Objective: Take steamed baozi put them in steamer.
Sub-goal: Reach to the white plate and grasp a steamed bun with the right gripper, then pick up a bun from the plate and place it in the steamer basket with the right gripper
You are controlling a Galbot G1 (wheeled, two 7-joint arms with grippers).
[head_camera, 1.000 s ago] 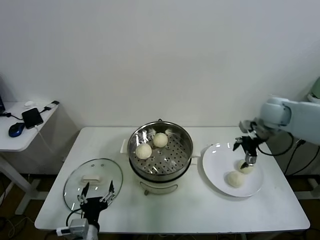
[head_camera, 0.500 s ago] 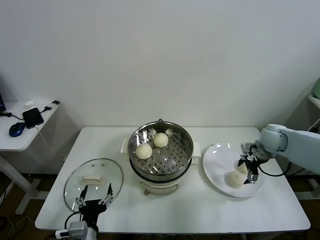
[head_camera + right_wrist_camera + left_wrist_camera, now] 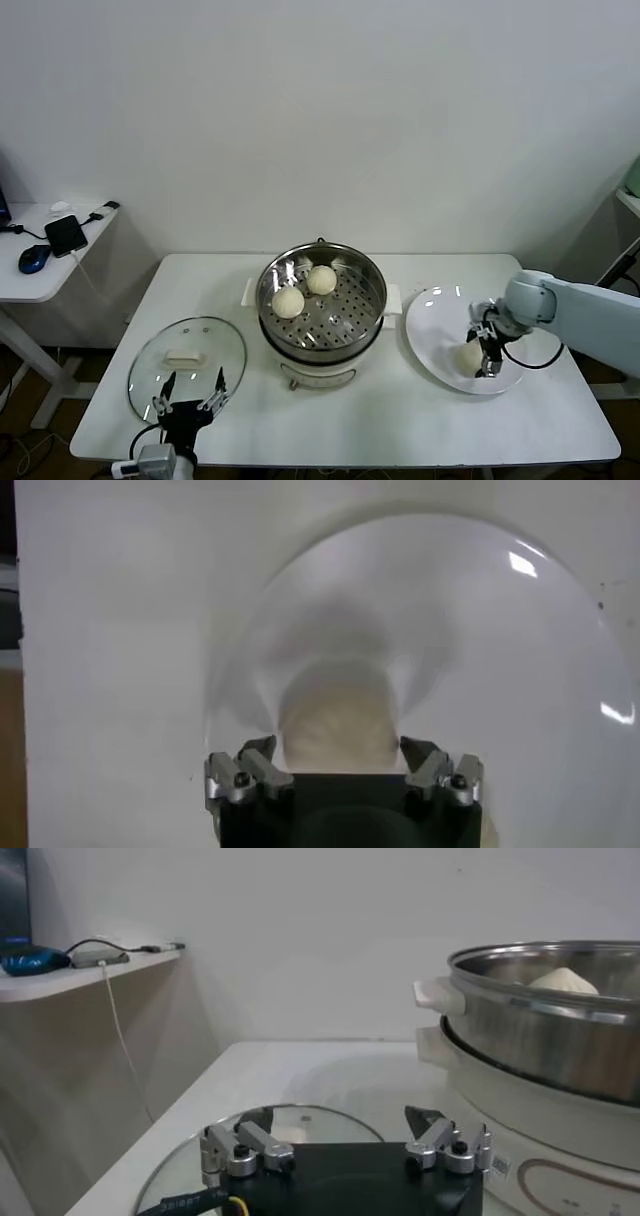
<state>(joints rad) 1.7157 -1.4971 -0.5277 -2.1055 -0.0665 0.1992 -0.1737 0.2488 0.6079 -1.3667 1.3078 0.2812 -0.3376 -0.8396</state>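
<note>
The steel steamer (image 3: 322,318) stands mid-table with two baozi (image 3: 288,301) (image 3: 321,279) on its perforated tray. My right gripper (image 3: 484,360) is low over the white plate (image 3: 430,325), open, with its jaws either side of a cream-white baozi (image 3: 467,354). In the right wrist view that baozi (image 3: 337,725) sits between the fingertips (image 3: 257,752) on the plate (image 3: 480,630). A fourth baozi is on the plate, mostly hidden by my right gripper. My left gripper (image 3: 190,393) is open and empty at the front left, over the glass lid (image 3: 186,352).
The left wrist view shows the lid (image 3: 300,1128), the steamer wall (image 3: 550,1038) and one baozi top (image 3: 565,980). A side table (image 3: 45,265) with a phone and a mouse stands at far left. A cable hangs off the table's right end.
My right gripper has come nearly straight down, now straddling a baozi. The left arm has not moved.
</note>
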